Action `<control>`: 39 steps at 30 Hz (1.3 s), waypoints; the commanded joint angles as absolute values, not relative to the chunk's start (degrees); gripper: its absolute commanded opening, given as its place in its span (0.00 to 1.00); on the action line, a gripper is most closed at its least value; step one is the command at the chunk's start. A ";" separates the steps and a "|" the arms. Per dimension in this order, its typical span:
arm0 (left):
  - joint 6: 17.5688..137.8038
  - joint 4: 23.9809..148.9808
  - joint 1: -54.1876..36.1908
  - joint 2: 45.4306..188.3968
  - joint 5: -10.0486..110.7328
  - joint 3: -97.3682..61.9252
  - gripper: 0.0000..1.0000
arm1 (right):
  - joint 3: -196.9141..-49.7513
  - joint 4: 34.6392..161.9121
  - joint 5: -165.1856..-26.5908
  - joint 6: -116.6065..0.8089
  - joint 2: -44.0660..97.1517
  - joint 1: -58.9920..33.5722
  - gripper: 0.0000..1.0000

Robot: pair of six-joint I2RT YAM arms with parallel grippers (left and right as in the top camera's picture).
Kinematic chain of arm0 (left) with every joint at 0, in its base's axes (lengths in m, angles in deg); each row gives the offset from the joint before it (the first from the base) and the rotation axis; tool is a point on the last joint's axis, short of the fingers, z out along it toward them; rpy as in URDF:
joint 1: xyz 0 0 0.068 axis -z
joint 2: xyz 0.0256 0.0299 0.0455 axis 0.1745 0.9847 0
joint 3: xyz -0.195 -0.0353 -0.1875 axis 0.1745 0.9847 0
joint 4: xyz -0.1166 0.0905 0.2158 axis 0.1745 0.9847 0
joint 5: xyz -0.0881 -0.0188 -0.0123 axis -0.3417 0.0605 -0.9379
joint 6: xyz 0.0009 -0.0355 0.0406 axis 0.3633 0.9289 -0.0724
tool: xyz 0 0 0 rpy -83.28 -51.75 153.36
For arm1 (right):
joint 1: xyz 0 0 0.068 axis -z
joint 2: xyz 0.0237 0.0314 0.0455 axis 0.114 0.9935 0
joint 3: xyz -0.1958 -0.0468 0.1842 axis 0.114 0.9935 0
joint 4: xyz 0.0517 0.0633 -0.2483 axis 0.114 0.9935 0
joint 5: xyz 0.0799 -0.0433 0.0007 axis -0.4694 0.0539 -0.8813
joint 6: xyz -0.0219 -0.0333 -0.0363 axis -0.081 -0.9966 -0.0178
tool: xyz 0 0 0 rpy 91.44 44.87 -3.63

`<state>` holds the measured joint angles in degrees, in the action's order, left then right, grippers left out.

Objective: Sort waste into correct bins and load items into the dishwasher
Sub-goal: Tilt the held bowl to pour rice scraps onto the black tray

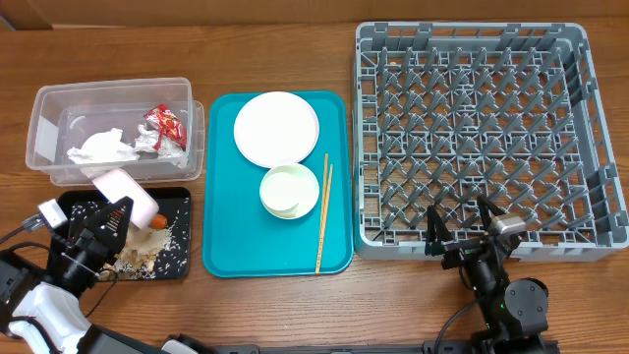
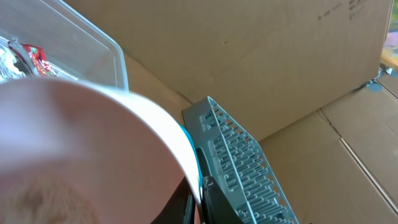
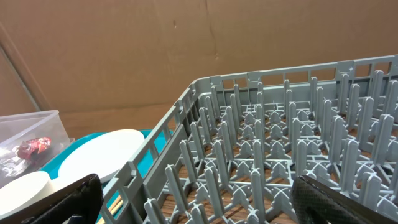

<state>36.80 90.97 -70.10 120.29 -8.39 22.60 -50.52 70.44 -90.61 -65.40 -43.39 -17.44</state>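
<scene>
My left gripper (image 1: 119,210) is shut on the rim of a small pale bowl (image 1: 126,189), held tilted over the black tray (image 1: 183,200). That tray holds rice, beige scraps and an orange carrot (image 1: 157,223). The clear tub (image 1: 59,103) behind it contains a white tissue (image 1: 101,147) and a red-and-silver wrapper (image 1: 165,125). In the left wrist view the bowl (image 2: 74,149) fills the left side, its rim pinched between the fingers (image 2: 214,202). My right gripper (image 1: 462,224) stands open at the grey dish rack's (image 1: 472,138) front edge, with only the rack's pegs (image 3: 280,143) ahead of it.
A teal tray (image 1: 221,236) lies between the bins and the rack. On it are a round white plate (image 1: 276,128), a second small bowl (image 1: 289,190) and wooden chopsticks (image 1: 323,211). A cardboard wall stands behind the table.
</scene>
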 commanded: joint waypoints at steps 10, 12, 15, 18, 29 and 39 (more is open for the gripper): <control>38.09 89.31 -70.41 120.27 -7.10 22.91 0.06 | -49.93 70.09 -90.96 -65.59 -44.04 -17.29 1.00; 40.06 89.31 -70.41 120.33 -7.75 22.91 0.04 | -49.93 70.09 -90.96 -65.59 -44.04 -17.29 1.00; 40.15 89.07 -70.41 120.36 -8.37 22.91 0.04 | -49.93 70.09 -90.96 -65.59 -44.04 -17.29 1.00; 40.19 88.83 -70.41 120.40 -5.52 22.91 0.04 | -49.93 70.09 -90.96 -65.59 -44.04 -17.29 1.00; 39.91 86.23 -70.51 120.73 -11.12 22.91 0.04 | -49.93 70.09 -90.96 -65.59 -44.04 -17.29 1.00; 45.98 86.01 -70.51 121.86 -11.43 23.06 0.05 | -49.93 70.09 -90.96 -65.59 -44.04 -17.29 1.00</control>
<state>44.19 86.12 -70.10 121.43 -7.97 22.71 -50.52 70.46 -90.63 -65.44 -43.39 -17.44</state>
